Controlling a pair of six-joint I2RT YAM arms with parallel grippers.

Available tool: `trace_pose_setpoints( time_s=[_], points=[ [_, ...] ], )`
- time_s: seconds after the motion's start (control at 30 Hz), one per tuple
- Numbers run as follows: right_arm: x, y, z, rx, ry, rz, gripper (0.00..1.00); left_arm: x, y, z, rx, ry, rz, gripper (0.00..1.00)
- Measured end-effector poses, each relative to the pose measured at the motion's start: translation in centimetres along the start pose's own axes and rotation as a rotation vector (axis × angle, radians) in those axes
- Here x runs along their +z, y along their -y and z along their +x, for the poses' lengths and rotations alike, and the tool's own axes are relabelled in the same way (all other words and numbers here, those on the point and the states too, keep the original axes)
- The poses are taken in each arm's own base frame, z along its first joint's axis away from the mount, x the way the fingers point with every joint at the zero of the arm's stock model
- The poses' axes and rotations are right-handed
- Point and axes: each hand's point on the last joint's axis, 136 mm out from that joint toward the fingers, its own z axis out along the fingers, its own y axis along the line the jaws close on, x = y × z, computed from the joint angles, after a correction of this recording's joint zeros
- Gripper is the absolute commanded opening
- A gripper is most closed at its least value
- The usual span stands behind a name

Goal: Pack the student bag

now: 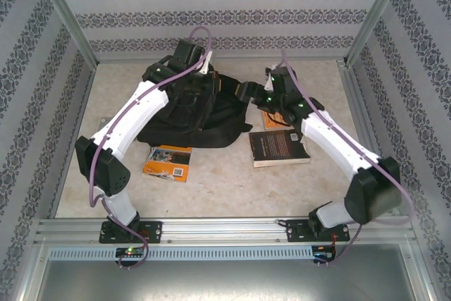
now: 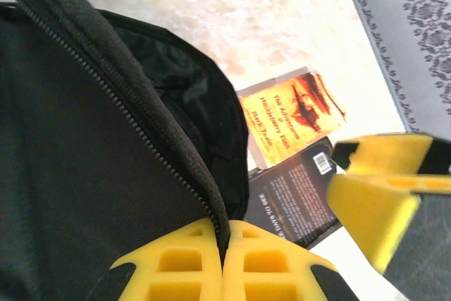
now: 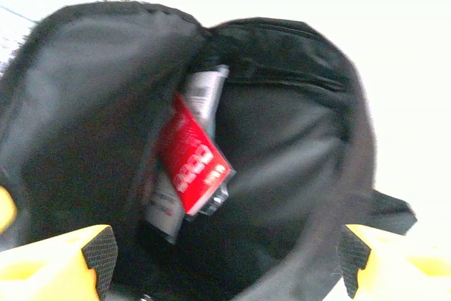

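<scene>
Black fabric student bag [image 1: 204, 126], rim clenched by left gripper [image 2: 224, 244], holds one red packet [image 3: 194, 163]; released right gripper [image 3: 225, 259] next needs the near dark-covered book [image 1: 279, 147].

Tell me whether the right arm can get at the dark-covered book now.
Probably yes: the right gripper is open and empty, and the dark-covered book lies uncovered on the table beside that arm.

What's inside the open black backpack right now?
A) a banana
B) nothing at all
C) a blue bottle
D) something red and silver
D: the right wrist view looks straight into the open student bag, and a red-and-silver item sits inside it.
</scene>
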Motion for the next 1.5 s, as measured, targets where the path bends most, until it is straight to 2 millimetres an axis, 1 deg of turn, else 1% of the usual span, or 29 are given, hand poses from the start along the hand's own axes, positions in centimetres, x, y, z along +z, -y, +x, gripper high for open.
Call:
trace_pose_setpoints(
  time_s=[0.03, 0.07, 0.13, 0.2, 0.23, 0.3, 0.37, 0.4, 0.47, 0.5, 0.53, 0.57, 0.6, 0.63, 0.7, 0.73, 0.8, 0.9, 0.97, 1.03, 1.13, 1.23, 1.3, 1.5],
  points=[
    [-0.6, 1.3, 0.4, 0.009, 0.01, 0.034, 0.84, 0.6, 0.3, 0.2, -0.004, -0.012, 0.015, 0.04],
    [-1.1, 2.5, 0.7, 0.016, 0.018, 0.069, 0.84, 1.1, 0.6, 0.5, -0.005, -0.027, 0.029, 0.13],
    [-2.2, 5.0, 1.4, 0.027, 0.035, 0.151, 0.85, 2.6, 1.4, 1.5, -0.002, -0.068, 0.058, 0.4],
    [-3.2, 6.5, 1.5, 0.018, 0.057, 0.212, 0.86, 3.7, 2.4, 2.4, 0.007, -0.103, 0.079, 0.55],
    [-3.6, 6.9, 1.6, 0.009, 0.067, 0.232, 0.86, 3.9, 2.6, 2.8, 0.009, -0.112, 0.083, 0.61],
    [-4.5, 7.1, 1.2, -0.012, 0.091, 0.255, 0.87, 3.8, 2.8, 3.0, 0.016, -0.116, 0.075, 0.66],
    [-5.3, 7.1, 0.8, -0.027, 0.117, 0.264, 0.87, 3.2, 1.9, 2.2, 0.005, -0.089, 0.036, 0.7],
    [-5.7, 7.1, 0.6, -0.035, 0.129, 0.268, 0.87, 2.6, 0.8, 1.6, -0.015, -0.069, 0.0, 0.73],
    [-6.3, 7.2, 0.4, -0.043, 0.148, 0.28, 0.88, 0.9, -2.7, 0.3, -0.088, -0.016, -0.087, 0.77],
    [-6.5, 7.3, 0.4, -0.045, 0.156, 0.285, 0.88, -0.4, -5.1, -0.3, -0.147, 0.018, -0.138, 0.78],
    [-6.6, 7.4, 0.4, -0.047, 0.16, 0.291, 0.88, -2.0, -8.0, -0.5, -0.22, 0.052, -0.193, 0.84],
    [-6.7, 7.6, 0.5, -0.047, 0.161, 0.296, 0.88, -3.4, -10.5, -0.5, -0.288, 0.081, -0.24, 0.91],
    [-6.6, 7.9, 0.8, -0.046, 0.158, 0.303, 0.88, -5.1, -13.6, -0.2, -0.376, 0.115, -0.307, 1.0],
    [-6.5, 8.2, 1.0, -0.046, 0.152, 0.31, 0.88, -6.9, -16.7, 0.4, -0.473, 0.154, -0.377, 1.0],
    [-6.3, 9.0, 1.6, -0.046, 0.143, 0.334, 0.88, -9.5, -21.0, 1.9, -0.634, 0.203, -0.478, 1.0],
    [-6.3, 9.4, 1.9, -0.046, 0.14, 0.347, 0.88, -10.5, -22.9, 2.8, -0.716, 0.219, -0.522, 1.0],
    [-6.3, 9.9, 2.2, -0.046, 0.136, 0.371, 0.88, -11.7, -25.9, 4.8, -0.868, 0.232, -0.59, 1.0],
    [-6.6, 10.2, 2.4, -0.051, 0.145, 0.389, 0.88, -12.0, -30.1, 8.0, -1.085, 0.205, -0.673, 1.0],
    [-7.0, 10.1, 2.4, -0.057, 0.16, 0.39, 0.88, -11.5, -32.5, 10.0, -1.205, 0.16, -0.723, 1.0],
    [-7.5, 10.0, 2.5, -0.067, 0.175, 0.389, 0.88, -10.4, -34.7, 12.1, -1.308, 0.099, -0.766, 1.0],
    [-8.0, 9.6, 2.8, -0.08, 0.193, 0.384, 0.88, -8.7, -37.1, 14.8, -1.422, 0.007, -0.817, 1.0],
    [-8.6, 9.6, 2.8, -0.088, 0.21, 0.382, 0.88, -7.5, -38.2, 16.4, -1.489, -0.042, -0.839, 1.0],
    [-8.9, 9.6, 2.7, -0.09, 0.219, 0.381, 0.88, -7.2, -38.6, 16.4, -1.508, -0.043, -0.842, 1.0],
    [-9.0, 9.6, 2.8, -0.092, 0.222, 0.38, 0.88, -7.1, -39.3, 14.8, -1.54, 0.013, -0.827, 1.0]
  ],
)
